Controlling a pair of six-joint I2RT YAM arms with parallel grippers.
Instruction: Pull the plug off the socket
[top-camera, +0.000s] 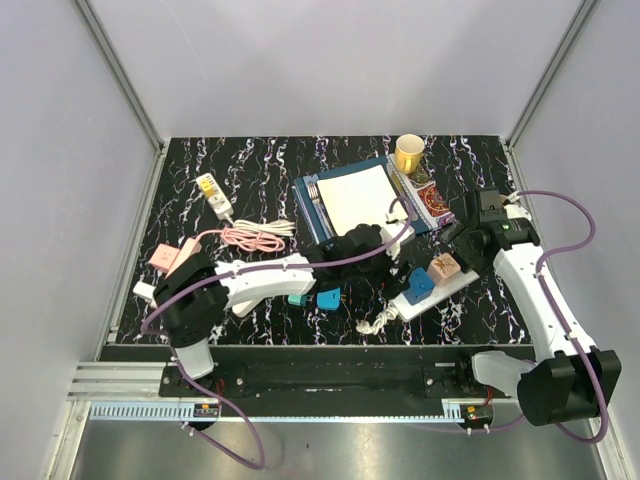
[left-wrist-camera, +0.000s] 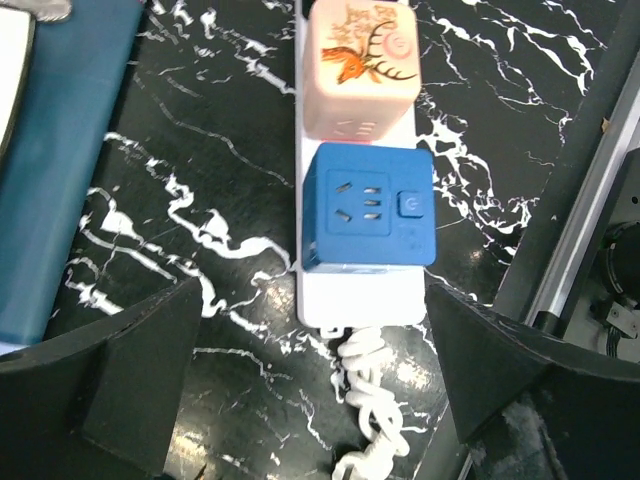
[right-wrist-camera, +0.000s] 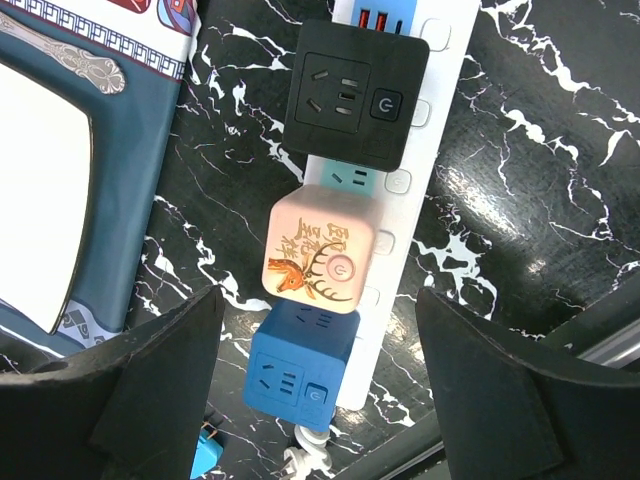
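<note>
Black marble-patterned table (top-camera: 250, 160), white veining, bearing all the items.

Left arm (top-camera: 270, 275): reaches from its base across the table toward the right-centre. Right arm (top-camera: 535, 290): bends inward from the right side toward the same spot.

Blue tray (top-camera: 310, 210): lies at the middle rear with a white sheet (top-camera: 355, 198) on it. A yellow mug (top-camera: 409, 153) stands just behind its far right corner.

White power strip (right-wrist-camera: 415, 180): lies flat on the table near the right-centre, just in front of the tray's right end. Three plugs sit in a row along it, all seated on the strip. The black plug (right-wrist-camera: 352, 92) sits at one end. The peach plug (right-wrist-camera: 320, 250) with a deer print is in the middle. The blue plug (left-wrist-camera: 368, 208) is at the cord end and touches the peach one.

Left gripper (left-wrist-camera: 320, 380): hangs above the cord end of the strip, near the blue plug. Its jaws stand wide apart with nothing between them. Its fingers (left-wrist-camera: 140, 380) are clear of the plug and the strip.

Right gripper (right-wrist-camera: 320, 370): hovers over the strip. Its jaws are spread to either side of the peach and blue plugs. Neither finger touches anything, and nothing is held.

White coiled cord (left-wrist-camera: 370, 410): leaves the strip end beside the blue plug and lies on the table.
</note>
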